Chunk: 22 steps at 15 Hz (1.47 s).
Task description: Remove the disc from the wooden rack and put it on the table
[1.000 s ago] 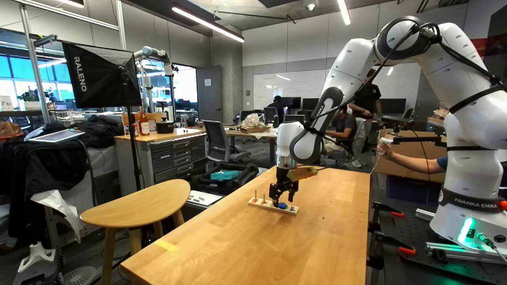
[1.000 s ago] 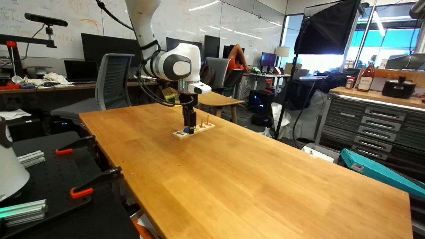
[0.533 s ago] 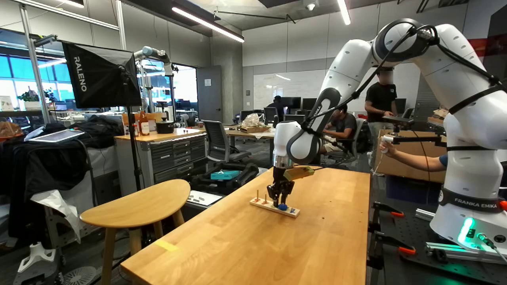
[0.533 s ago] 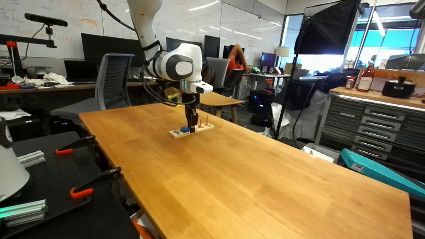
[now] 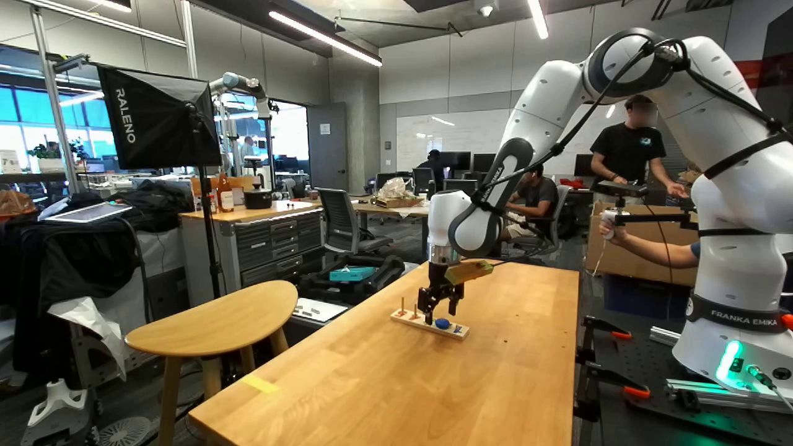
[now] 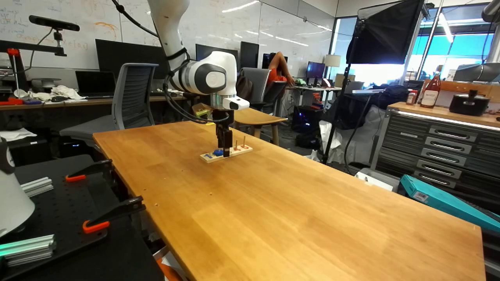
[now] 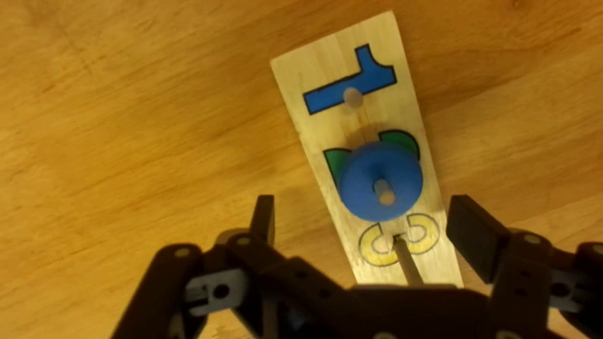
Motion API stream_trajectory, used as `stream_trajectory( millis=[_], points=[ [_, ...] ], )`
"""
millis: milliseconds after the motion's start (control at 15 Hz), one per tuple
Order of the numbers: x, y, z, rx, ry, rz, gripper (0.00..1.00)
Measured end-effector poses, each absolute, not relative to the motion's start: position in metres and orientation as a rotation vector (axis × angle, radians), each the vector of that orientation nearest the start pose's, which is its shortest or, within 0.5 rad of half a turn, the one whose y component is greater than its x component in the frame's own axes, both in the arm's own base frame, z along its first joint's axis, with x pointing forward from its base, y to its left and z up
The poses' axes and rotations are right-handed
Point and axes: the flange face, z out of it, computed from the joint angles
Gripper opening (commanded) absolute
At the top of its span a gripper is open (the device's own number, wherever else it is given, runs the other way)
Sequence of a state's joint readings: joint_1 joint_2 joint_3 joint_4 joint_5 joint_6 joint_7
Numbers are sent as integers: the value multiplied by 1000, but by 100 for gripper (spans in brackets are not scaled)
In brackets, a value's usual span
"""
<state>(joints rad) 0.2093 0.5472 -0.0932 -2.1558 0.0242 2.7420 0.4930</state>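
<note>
The blue disc [image 7: 360, 181] sits on a peg of the wooden rack [image 7: 330, 56] in the wrist view, partly covering a green number. The disc [image 5: 442, 324] and rack [image 5: 458, 335] also show in an exterior view. The rack rests on the light-wood table [image 5: 483, 384]. My gripper [image 7: 360, 207] is open and empty, its fingers apart on either side of the rack, slightly toward the yellow 3 from the disc. In both exterior views the gripper [image 5: 441, 314] hangs low over the rack next to the disc [image 6: 218, 152].
Bare pegs stand on the rack at the blue 1 [image 7: 353, 97] and yellow 3 [image 7: 407, 263]. Two taller pegs [image 5: 403, 303] rise at its far end. A rounded wooden table [image 5: 217, 316] stands beside the long table. Clamps [image 6: 97, 226] line the robot-side edge.
My gripper's fingers narrowed about half a second ago and are wide apart again now. The rack has shifted slightly. The disc stays on its peg. A person in the background moved.
</note>
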Motion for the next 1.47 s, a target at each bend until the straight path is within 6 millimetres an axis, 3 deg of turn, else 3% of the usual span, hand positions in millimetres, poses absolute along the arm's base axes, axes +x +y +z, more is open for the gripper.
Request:
stream_trajectory(
  millis=[667, 733, 800, 1133, 1200, 1333, 1467],
  points=[
    [552, 86, 141, -3138, 607, 15, 100],
    [552, 86, 141, -3141, 610, 24, 92],
    [552, 86, 140, -3142, 613, 29, 73],
    [552, 87, 141, -3141, 615, 26, 34],
    [553, 87, 143, -3139, 615, 21, 77],
    [556, 88, 146, -3136, 615, 10, 74],
    [557, 88, 147, -3135, 615, 3, 88]
  ],
)
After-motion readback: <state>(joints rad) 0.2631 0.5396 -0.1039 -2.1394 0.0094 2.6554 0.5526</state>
